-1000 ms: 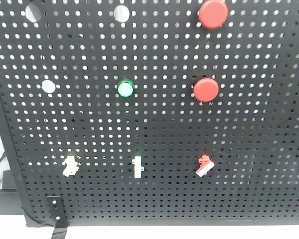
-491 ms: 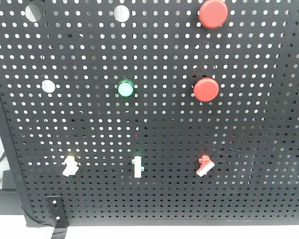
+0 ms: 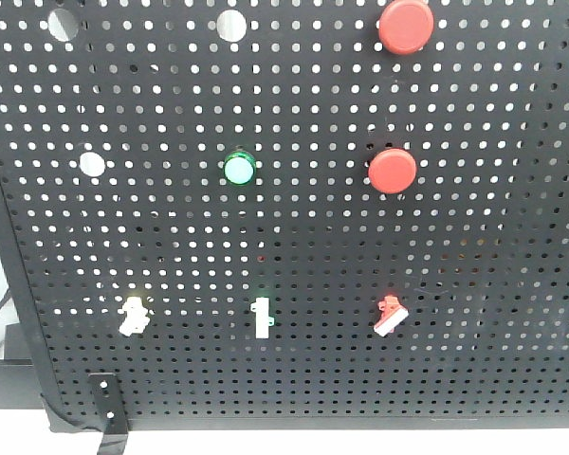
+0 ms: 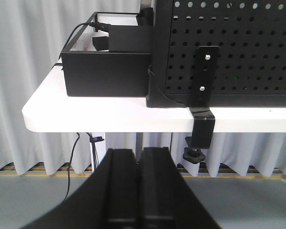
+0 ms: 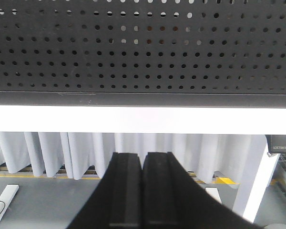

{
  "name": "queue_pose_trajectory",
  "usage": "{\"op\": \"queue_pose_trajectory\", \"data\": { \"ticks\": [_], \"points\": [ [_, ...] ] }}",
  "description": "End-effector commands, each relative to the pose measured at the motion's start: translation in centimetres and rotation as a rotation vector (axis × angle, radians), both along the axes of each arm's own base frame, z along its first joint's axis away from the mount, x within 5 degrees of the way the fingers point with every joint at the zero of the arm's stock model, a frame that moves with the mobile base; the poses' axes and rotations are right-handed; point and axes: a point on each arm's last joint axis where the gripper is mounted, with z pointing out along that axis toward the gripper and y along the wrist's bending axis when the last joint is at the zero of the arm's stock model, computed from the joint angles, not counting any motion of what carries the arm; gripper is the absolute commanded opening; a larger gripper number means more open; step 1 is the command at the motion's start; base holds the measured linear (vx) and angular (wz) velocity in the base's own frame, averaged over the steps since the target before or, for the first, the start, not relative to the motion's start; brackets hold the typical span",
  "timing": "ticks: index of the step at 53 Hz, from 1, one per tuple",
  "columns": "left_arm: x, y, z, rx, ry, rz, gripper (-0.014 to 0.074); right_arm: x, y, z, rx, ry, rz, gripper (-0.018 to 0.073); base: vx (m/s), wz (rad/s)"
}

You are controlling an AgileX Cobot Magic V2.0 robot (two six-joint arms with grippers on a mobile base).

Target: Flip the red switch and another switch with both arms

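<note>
A: Checking targets: red switch sits low on the pegboard, right of centre, white lever tilted down-left. Yellow switch is in the same row, far left, with the green toggle between them.

B: Handling?

A: My guess is small rigid plastic levers, snap action, light force. No grasp needed; push the lever tip with a fingertip edge. A hard shove could bend the lever or slip off it.

B: Jaws?

A: Left gripper has its jaws pressed together, holding nothing. Right gripper is the same. Both face the white surface edge, looking roughly straight across at the board's bottom. Neither switch shows in the wrist views, so both are well above and apart from the jaws.
</note>
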Motion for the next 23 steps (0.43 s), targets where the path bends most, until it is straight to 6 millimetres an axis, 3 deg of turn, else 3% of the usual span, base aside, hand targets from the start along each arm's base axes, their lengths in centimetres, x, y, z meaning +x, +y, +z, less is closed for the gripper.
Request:
{"op": "queue_pose_trajectory", "data": {
  "ticks": [1, 23],
  "points": [
    [0.09, 0.09, 0.10, -0.009, -0.067, 0.011, 0.0003, 0.04, 0.02, 0.65, -0.011, -0.092, 0.001, -0.0005, 0.00, 0.00],
    [0.09, 0.09, 0.10, -0.009, -0.067, 0.011, 0.0003, 0.04, 0.02, 0.65, -0.011, -0.092, 0.001, -0.0005, 0.00, 0.00]
  ]
}}
